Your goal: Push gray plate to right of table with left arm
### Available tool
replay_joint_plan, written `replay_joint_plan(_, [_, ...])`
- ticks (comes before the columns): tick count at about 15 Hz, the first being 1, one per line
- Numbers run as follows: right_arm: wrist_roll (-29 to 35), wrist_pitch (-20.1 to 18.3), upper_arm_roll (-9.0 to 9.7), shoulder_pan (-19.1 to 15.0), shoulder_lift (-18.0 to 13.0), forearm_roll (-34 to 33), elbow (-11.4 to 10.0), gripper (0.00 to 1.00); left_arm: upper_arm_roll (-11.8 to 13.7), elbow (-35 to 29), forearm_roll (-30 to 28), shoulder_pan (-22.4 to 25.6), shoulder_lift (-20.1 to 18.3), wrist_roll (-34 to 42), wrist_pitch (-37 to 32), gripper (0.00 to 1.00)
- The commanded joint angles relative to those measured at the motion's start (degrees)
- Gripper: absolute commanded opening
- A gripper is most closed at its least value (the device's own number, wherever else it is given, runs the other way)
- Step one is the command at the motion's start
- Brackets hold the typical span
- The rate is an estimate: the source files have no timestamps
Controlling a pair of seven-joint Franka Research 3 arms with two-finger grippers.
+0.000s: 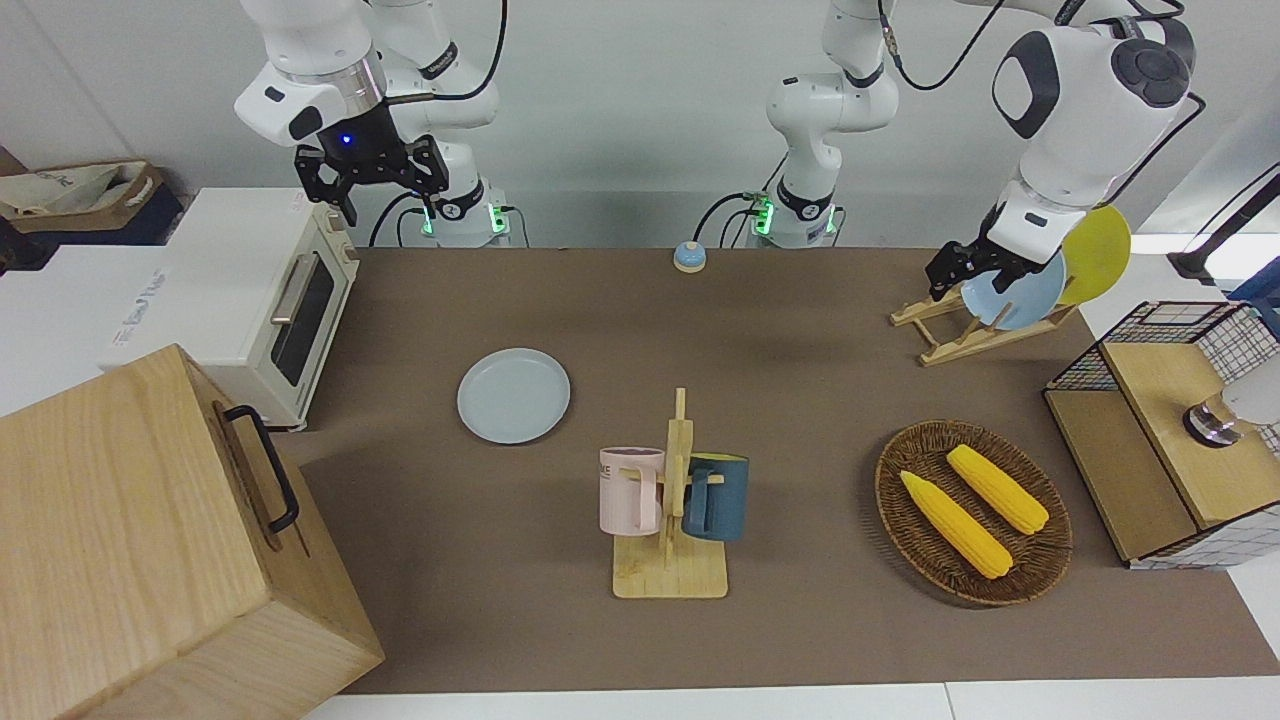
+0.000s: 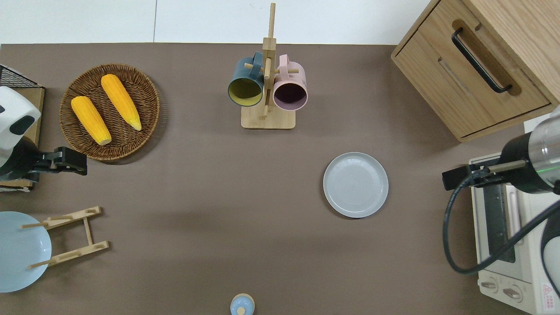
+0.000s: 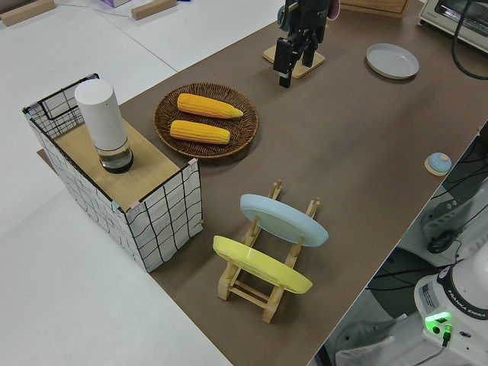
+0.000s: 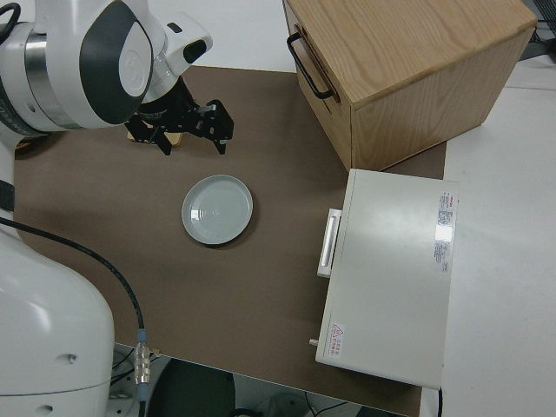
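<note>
Left gripper point(image 2: 70, 160) aloft — gray plate point(image 2: 355, 184) untouched.

Matte brown table point(image 1: 800, 400) cover, smooth gray plate point(image 1: 514, 395), woven wicker basket point(image 1: 973, 511), wooden cabinet point(image 1: 130, 540)

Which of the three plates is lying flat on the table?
The gray plate, flat on the brown table near the toaster oven. The sky-blue plate and yellow plate stand in the wooden rack.
</note>
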Motion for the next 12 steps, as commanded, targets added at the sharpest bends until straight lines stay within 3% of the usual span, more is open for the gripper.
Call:
replay_joint_plan(1, [0.1, -0.8, 0.77, -1.2, -0.2, 0.6, 0.5, 0.983, -0.7, -6.0, 0.4, -0.3, -2.9, 1.9, 6.1, 0.99])
replay_joint_plan(6, [0.1, -0.8, 0.77, -1.2, -0.2, 0.6, 0.5, 0.983, -2.2, -7.2, 0.8, -1.4, -4.3, 5.8, 6.7, 0.99])
replay_joint_plan(8, [0.1, -0.8, 0.86, -1.2, -0.2, 0.6, 0.5, 0.983, -2.1, -10.5, 0.8, -1.4, -7.0, 8.9, 7.5, 0.99])
replay_joint_plan(12, [0.1, -0.8, 0.86, -1.2, -0.2, 0.6, 0.5, 0.983, -1.6, -13.2, 0.3, -0.7, -9.6, 6.6, 8.5, 1.00])
